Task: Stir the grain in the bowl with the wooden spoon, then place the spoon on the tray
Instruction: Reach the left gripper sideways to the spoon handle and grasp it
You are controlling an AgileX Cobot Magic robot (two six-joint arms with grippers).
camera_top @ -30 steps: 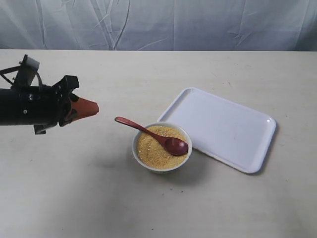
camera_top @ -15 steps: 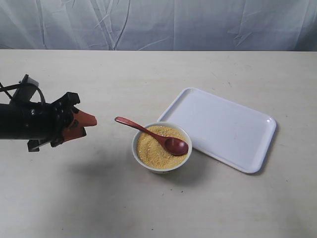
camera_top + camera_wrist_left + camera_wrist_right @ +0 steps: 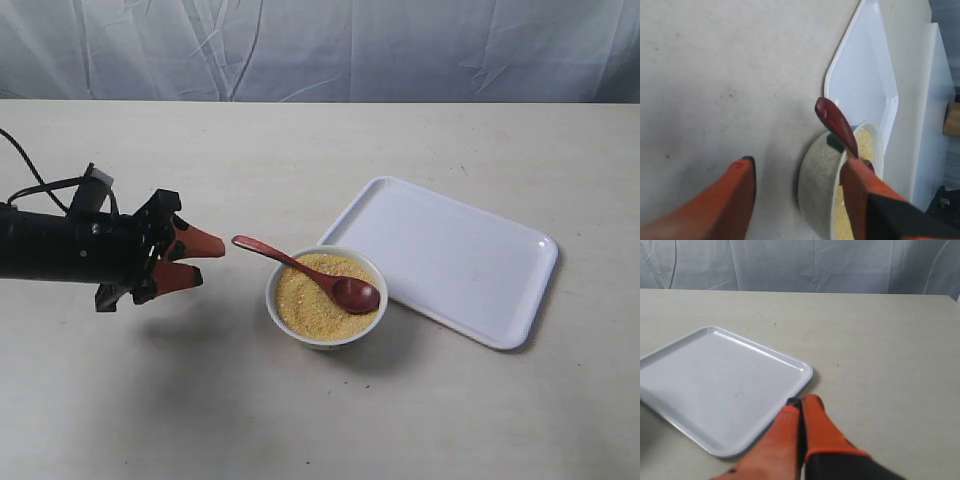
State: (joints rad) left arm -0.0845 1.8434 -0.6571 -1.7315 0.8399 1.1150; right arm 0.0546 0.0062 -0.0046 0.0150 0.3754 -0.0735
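left end effector (image 3: 211, 262) parted, empty | wooden spoon (image 3: 303, 269) rests on grain (image 3: 305, 308) in bowl (image 3: 322, 340), handle toward left edge of tabletop (image 3: 120, 400) | straddle handle outside rim, close squarely, don't nudge bowl

High exterior view faces the table (image 3: 300, 420); all three views share the tray (image 3: 450, 255).
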